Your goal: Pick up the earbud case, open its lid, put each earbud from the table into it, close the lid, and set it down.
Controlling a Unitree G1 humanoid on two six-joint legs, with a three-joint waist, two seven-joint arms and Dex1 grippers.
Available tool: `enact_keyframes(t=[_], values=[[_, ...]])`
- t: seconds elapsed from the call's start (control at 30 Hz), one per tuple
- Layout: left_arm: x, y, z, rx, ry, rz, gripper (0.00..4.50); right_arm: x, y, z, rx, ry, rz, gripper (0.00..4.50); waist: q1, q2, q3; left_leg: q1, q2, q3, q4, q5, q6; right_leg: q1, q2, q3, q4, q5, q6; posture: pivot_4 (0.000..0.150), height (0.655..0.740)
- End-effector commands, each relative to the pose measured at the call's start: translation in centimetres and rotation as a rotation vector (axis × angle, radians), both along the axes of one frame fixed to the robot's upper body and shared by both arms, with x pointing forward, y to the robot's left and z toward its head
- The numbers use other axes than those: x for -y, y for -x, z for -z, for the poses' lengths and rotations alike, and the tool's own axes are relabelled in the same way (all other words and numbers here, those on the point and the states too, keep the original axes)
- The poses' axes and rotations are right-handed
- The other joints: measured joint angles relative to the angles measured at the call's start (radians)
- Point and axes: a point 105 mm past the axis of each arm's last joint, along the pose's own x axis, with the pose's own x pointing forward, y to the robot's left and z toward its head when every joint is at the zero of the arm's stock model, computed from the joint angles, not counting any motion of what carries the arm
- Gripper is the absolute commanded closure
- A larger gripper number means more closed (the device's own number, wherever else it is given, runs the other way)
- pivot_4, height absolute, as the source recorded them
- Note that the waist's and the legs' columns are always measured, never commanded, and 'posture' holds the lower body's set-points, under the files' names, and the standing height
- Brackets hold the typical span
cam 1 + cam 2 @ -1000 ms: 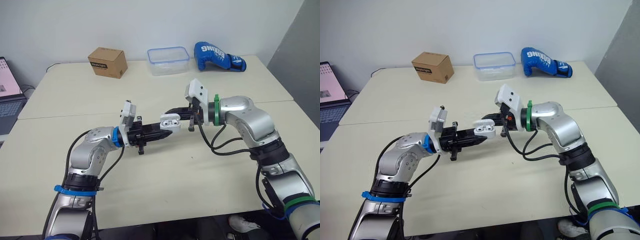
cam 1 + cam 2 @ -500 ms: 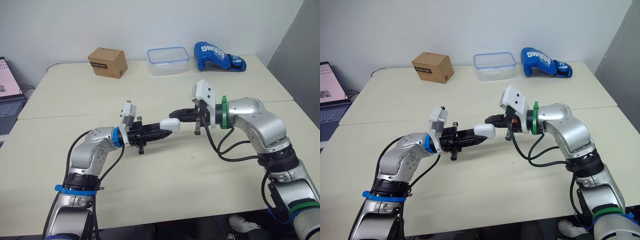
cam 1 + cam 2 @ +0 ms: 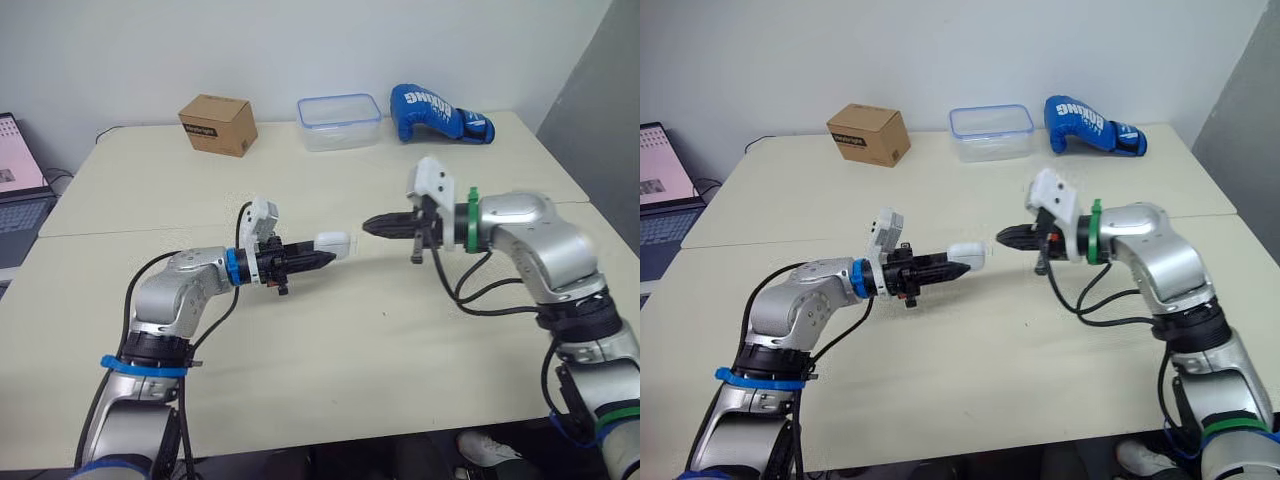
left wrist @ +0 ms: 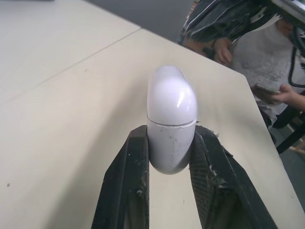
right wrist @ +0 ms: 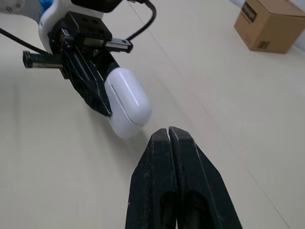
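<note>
Earbud case held closed above the bench middle.
Head view: left gripper clamps it; right gripper points at it, just apart. Left wrist view: both fingers squeeze its lower half. Right wrist view: fingers pressed together, holding nothing.
</note>
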Motion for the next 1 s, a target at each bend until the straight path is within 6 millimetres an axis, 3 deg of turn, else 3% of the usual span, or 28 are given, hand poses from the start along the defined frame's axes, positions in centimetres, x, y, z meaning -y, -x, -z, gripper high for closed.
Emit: enact_keyframes(t=[0.03,0.33,0.47,1.0], values=[[0.2,-1.0,0.5,-0.096,-0.038,-0.074,3.73,1.5,0.6,-1.1,0.059,0.006,-0.001,4.46,-0.001,0.0,0.0,0.0,0.0,0.0,0.0,0.0,0.0,0.0,0.0,0.0,0.0,0.0,0.0,0.15,0.7307],[3.0,-2.3,1.6,-0.414,0.028,-0.091,3.73,4.0,1.5,1.1,0.03,0.108,0.053,4.46,0.0,0.0,0.0,0.0,0.0,0.0,0.001,0.0,0.0,0.0,0.0,0.0,0.001,0.0,0.0,0.15,0.7307],[3.7,-2.7,2.7,-0.513,-0.022,-0.113,3.73,4.8,1.5,2.1,0.04,0.161,0.076,4.46,0.0,-0.001,0.0,0.0,0.0,0.001,0.001,0.0,0.0,0.0,0.0,0.0,0.0,0.0,0.0,0.15,0.7307],[1.2,-3.7,6.2,-0.628,-0.17,-0.287,3.73,5.0,2.1,2.7,0.042,0.164,0.072,4.46,0.0,-0.001,0.0,0.001,0.0,0.001,0.001,0.0,0.0,0.0,0.0,0.001,0.001,0.0,0.0,0.15,0.7307]])
